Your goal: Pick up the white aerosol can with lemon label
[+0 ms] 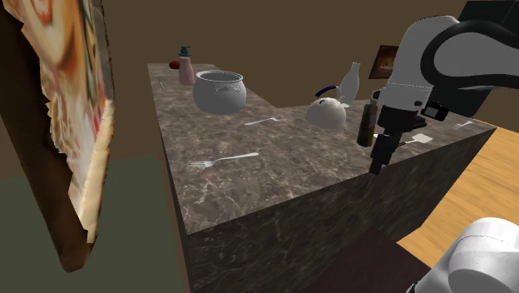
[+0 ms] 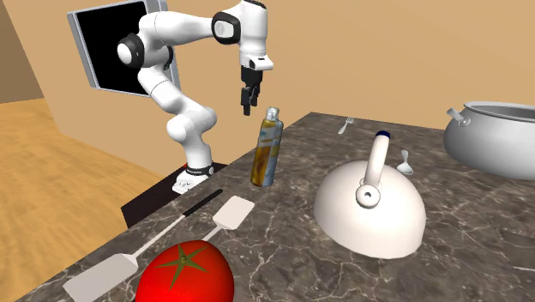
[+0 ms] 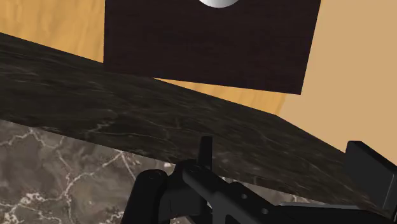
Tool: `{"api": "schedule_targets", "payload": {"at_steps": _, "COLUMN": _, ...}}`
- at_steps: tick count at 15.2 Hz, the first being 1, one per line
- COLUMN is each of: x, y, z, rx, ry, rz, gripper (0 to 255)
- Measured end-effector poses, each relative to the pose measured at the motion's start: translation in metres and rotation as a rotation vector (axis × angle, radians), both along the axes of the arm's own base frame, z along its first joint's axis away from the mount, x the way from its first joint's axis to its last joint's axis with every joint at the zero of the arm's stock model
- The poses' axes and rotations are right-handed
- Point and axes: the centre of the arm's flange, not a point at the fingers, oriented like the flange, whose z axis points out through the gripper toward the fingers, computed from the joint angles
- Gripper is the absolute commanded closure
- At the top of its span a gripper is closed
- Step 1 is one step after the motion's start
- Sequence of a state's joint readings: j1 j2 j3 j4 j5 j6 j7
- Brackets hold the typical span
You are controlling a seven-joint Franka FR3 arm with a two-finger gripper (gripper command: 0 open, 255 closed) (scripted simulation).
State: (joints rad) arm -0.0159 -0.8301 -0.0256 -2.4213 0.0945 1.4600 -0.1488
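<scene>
Where the second exterior view starts at its bottom edge, a red tomato (image 2: 184, 274) with a green stalk sits on the dark marbled counter (image 2: 480, 249). Two white spatulas lie close together just left of and beyond it, the nearer spatula (image 2: 99, 279) at lower left and the farther spatula (image 2: 233, 212) toward mid-frame. Right of centre is a white domed kettle (image 2: 369, 210) with an upright handle.

Next back, left of the kettle and past the spatulas, the aerosol can (image 2: 267, 147) stands upright near the counter's left edge. It is a slim cylinder with a mottled yellow-olive label over most of the body and a pale, silvery shoulder and cap. The label print is too small to read. In the shoulder view the can shows dark brownish at right of centre, beside the kettle.

Farther along the counter are a small spoon (image 2: 405, 163), a fork (image 2: 345, 126) and a grey pot (image 2: 493, 137) at the right edge.

Beyond the counter edge, the gripper (image 2: 249, 101) hangs pointing down, up and left of the can's cap and apart from it. Released or clenched: released, from the wrist view.

The white arm (image 2: 184, 116) rises from its stand (image 2: 154, 202) on the wooden floor (image 2: 51, 154). A black panel (image 2: 103, 56) is on the wall behind.
</scene>
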Motion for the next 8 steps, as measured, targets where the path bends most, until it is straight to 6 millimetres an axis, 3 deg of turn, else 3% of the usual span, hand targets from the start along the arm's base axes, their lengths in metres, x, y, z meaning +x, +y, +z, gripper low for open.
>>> {"api": "schedule_targets", "payload": {"at_steps": 4, "x": 0.021, "y": -0.014, "z": 0.001, "rx": -0.028, "ry": 0.008, "rz": -0.025, "gripper": 0}}
{"api": "schedule_targets", "payload": {"at_steps": 8, "x": 0.053, "y": -0.051, "z": 0.014, "rx": -0.08, "ry": 0.024, "rz": -0.072, "gripper": 0}}
